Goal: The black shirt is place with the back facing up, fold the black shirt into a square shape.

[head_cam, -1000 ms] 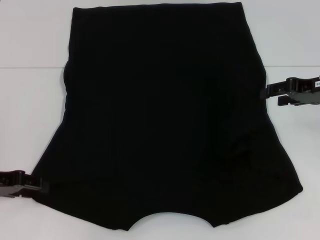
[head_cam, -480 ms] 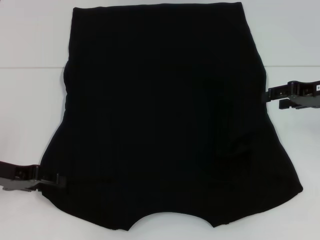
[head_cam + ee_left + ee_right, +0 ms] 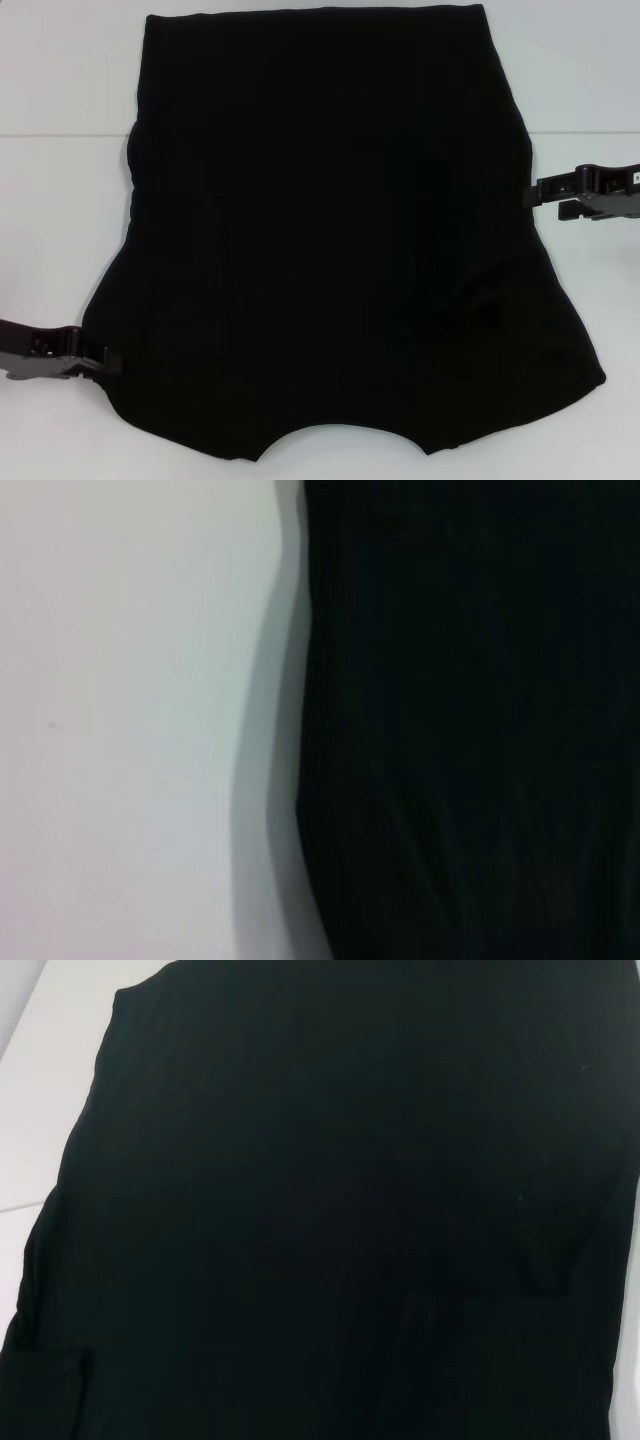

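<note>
Lying flat on the white table (image 3: 60, 80), the large soft black fabric shirt (image 3: 330, 230) is sitting between both grippers.
Left gripper (image 3: 112, 363) is touching its near left sleeve edge, right gripper (image 3: 532, 198) its right side; can't tell whether the left one's fingers are apart or clamped, while the right one's are apart.

Setting: a plain test bench of the kind found in a robotics lab, not a home.
Work surface: a bare white table (image 3: 60, 200), matte and uniform, crossed by one thin straight seam running side to side.
Equipment: two black mechanical grippers, the left gripper (image 3: 112, 362) and the right gripper (image 3: 532, 196), reaching in from opposite edges.
Item on the surface: a single black shirt (image 3: 330, 230), spread flat as a test piece.
Furnishings: only the white surface fills the background.
</note>
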You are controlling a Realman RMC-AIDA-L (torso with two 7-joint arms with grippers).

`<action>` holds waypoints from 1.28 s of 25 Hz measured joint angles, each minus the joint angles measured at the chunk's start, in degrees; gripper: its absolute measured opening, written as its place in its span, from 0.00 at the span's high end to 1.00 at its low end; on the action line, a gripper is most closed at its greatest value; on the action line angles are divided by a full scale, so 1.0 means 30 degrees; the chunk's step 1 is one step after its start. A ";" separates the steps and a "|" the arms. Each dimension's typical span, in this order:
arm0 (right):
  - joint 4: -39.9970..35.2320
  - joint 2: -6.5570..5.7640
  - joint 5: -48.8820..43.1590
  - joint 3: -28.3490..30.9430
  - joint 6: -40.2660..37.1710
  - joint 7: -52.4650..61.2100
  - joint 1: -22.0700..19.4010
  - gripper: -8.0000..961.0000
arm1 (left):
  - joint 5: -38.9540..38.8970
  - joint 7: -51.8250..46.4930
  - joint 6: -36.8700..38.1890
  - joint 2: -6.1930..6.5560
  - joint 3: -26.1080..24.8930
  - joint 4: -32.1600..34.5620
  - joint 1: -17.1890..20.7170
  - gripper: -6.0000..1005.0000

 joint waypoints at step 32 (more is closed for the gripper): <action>-0.0899 -0.0035 -0.3041 -0.0329 -0.4667 -0.3165 -0.2289 0.27 | -0.1425 0.0440 0.0414 0.0669 -0.0131 -0.0400 -0.0965 0.95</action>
